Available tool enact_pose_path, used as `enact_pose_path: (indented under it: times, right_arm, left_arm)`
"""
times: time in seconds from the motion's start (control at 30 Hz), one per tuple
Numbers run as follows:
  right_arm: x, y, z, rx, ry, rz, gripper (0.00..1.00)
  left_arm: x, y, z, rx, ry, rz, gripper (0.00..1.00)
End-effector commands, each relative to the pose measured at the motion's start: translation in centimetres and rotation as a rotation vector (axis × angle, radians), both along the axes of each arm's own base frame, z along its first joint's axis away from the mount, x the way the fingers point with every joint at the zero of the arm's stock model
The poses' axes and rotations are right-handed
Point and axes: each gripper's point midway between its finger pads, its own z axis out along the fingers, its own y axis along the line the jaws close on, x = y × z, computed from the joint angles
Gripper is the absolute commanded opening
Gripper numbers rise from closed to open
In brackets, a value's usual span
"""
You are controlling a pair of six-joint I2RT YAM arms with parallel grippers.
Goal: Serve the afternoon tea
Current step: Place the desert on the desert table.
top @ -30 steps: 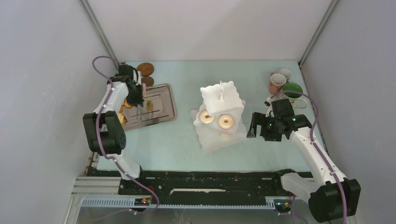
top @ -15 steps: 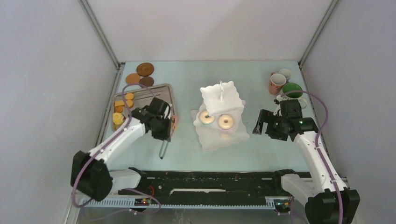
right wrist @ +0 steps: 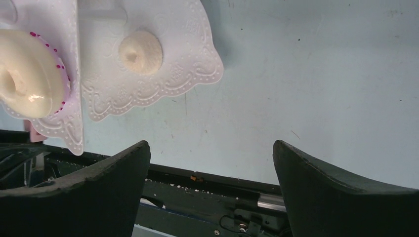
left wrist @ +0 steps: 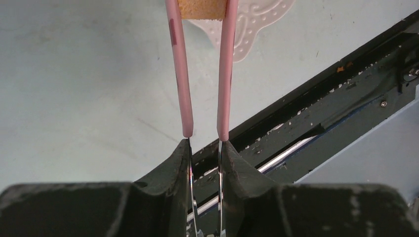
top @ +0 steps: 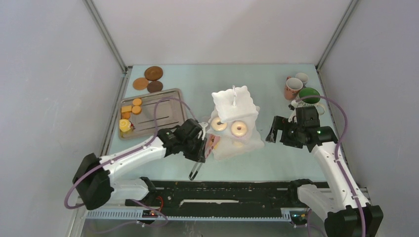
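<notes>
My left gripper (left wrist: pixel 205 143) is shut on the metal handle of the pink tongs (left wrist: pixel 178 74). The tongs' tips pinch an orange biscuit (left wrist: pixel 202 9) over a lacy corner of the white stand (left wrist: pixel 252 24). From above, this gripper (top: pixel 200 145) sits at the lower left of the three-tier stand (top: pixel 232 111). Two donuts (top: pixel 238 128) rest on its middle tier, and a small pale round cake (right wrist: pixel 140 52) lies on the bottom tier. My right gripper (top: pixel 272 132) hangs open and holds nothing, just right of the stand. Three mugs (top: pixel 292 88) stand at the far right.
The grey tray (top: pixel 163 111) at the left holds more orange biscuits (top: pixel 133 106) and a yellow cake (top: pixel 124 126). Three brown coasters (top: pixel 153 73) lie behind it. The black base rail (top: pixel 222 190) runs along the near edge.
My left arm has swung from the tray across to the stand's left front, carrying the tongs with the biscuit. The right gripper has shifted only slightly.
</notes>
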Motion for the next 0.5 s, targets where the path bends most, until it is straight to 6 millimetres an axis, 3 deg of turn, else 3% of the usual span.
enact_pose_path:
  times: [0.0, 0.27, 0.47]
  right_arm:
    - [0.8, 0.4, 1.4, 0.008, -0.073, 0.023, 0.97]
    - [0.8, 0.5, 1.4, 0.009, -0.074, 0.028, 0.97]
    - [0.7, 0.7, 1.3, 0.012, -0.073, 0.038, 0.97]
  left_arm:
    - [1.3, -4.1, 1.4, -0.093, -0.048, -0.043, 0.15]
    - [-0.2, -7.6, 0.0, -0.081, -0.036, -0.149, 0.16]
    - [-1.4, -9.3, -1.1, -0.061, -0.015, -0.176, 0.24]
